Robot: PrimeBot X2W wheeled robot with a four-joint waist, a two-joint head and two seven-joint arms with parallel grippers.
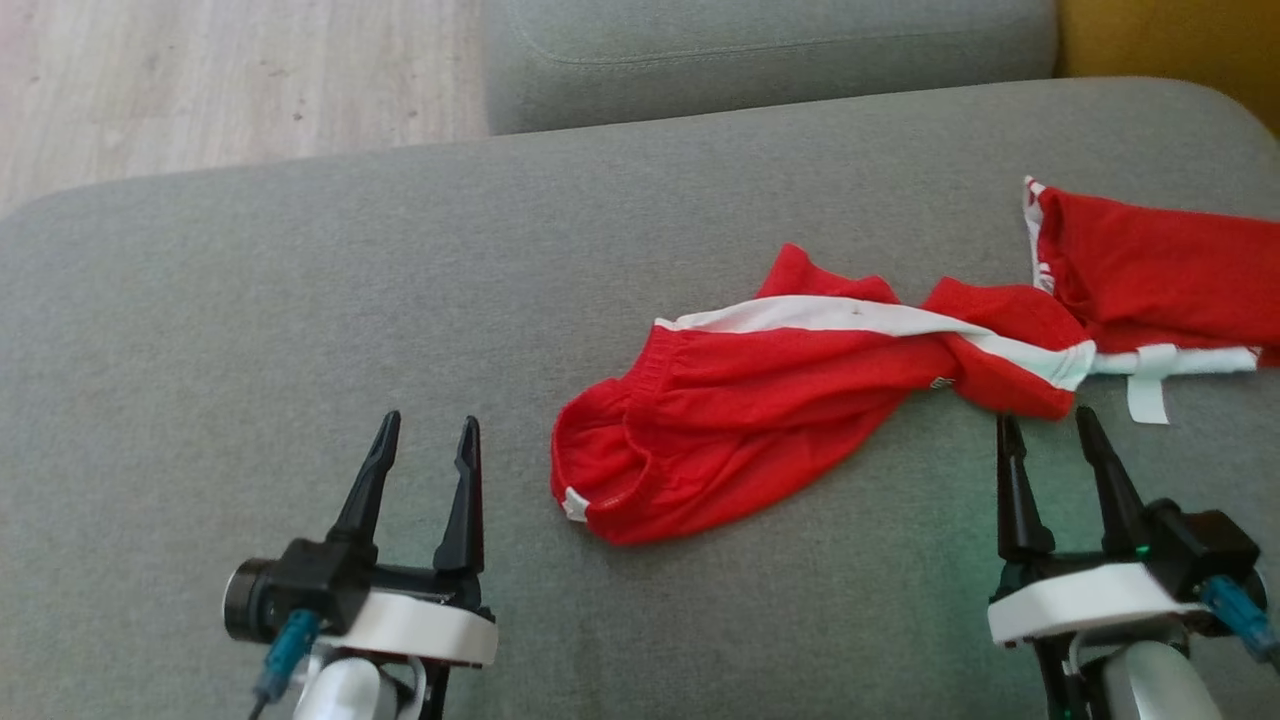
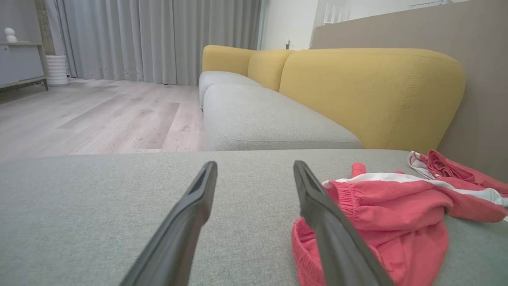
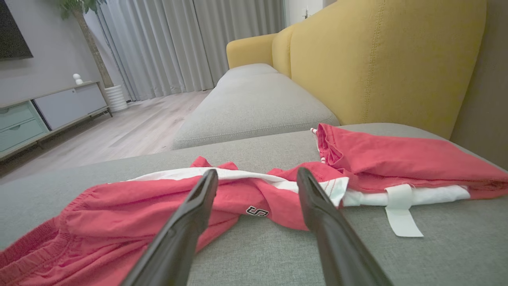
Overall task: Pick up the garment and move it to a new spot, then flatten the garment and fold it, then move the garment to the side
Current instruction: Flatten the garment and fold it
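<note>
Left gripper (image 1: 430, 420) and right gripper (image 1: 1045, 415) hang spread and empty near the twisted garment (image 1: 760, 400); flattening and folding look undone.

The left gripper (image 1: 430, 420) sits low on the left, its two dark fingers (image 1: 372, 480) spread wide, pointing forward and holding nothing. The right gripper (image 1: 1047, 415) sits level with it on the right, likewise parted and empty. Each rises from a white wrist (image 1: 415, 628).
</note>
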